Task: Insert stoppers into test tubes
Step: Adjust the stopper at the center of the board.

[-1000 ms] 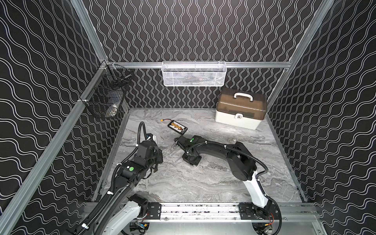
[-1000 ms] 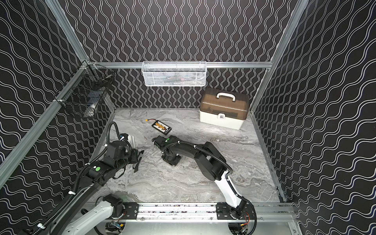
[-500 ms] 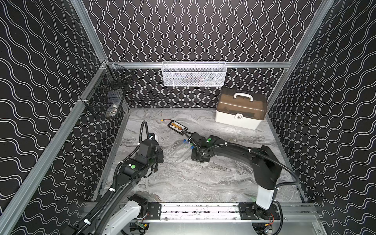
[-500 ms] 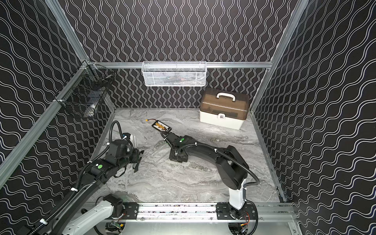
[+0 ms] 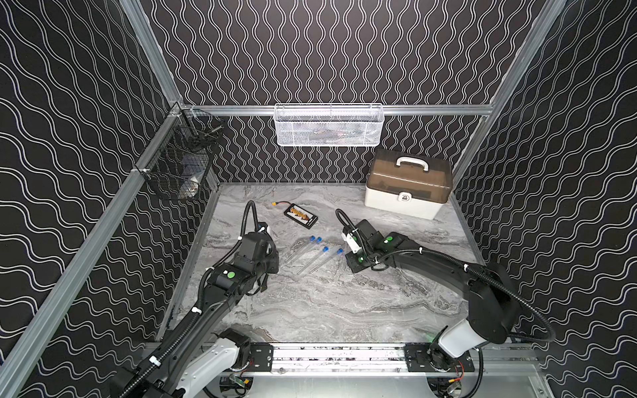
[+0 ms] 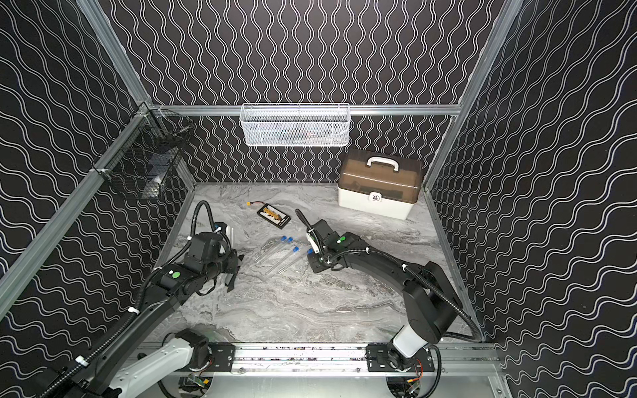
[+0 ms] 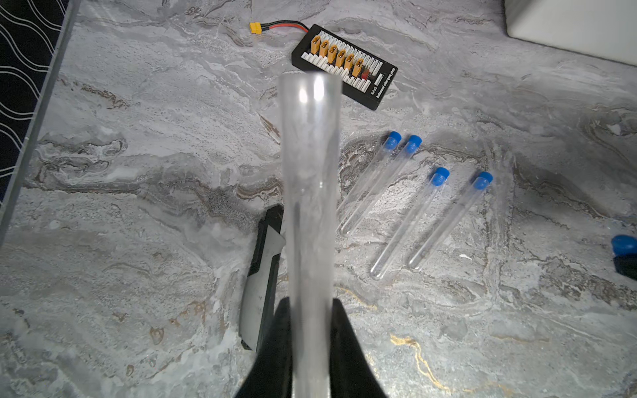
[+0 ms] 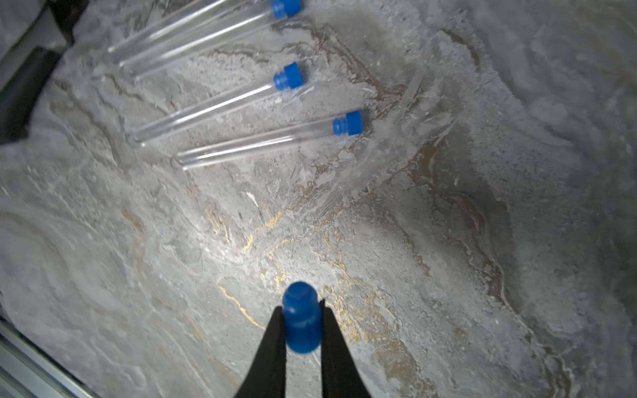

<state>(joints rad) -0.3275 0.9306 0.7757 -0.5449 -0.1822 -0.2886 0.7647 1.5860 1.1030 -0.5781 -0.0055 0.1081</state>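
Observation:
Several clear test tubes [image 5: 312,253] [image 6: 280,254] lie side by side on the grey marble, each with a blue stopper [image 7: 439,175] in its far end. My left gripper [image 7: 312,303] is shut on another clear test tube [image 7: 310,193], whose mouth is open and points away from the wrist. My right gripper [image 8: 303,312] is shut on a loose blue stopper [image 8: 301,317] well above the marble, to the right of the lying tubes. That held stopper also shows at the edge of the left wrist view as a blue stopper [image 7: 624,244].
A black-and-yellow battery board [image 5: 300,216] with a red wire lies behind the tubes. A white toolbox [image 5: 408,187] stands at the back right. A white mesh basket [image 5: 329,125] and a black wire basket [image 5: 179,165] hang on the walls. A grey-and-black flat tool [image 7: 263,275] lies beside the left jaws.
My right arm has drawn back to the right from the table's middle, uncovering the row of stoppered tubes. The left arm has hardly moved.

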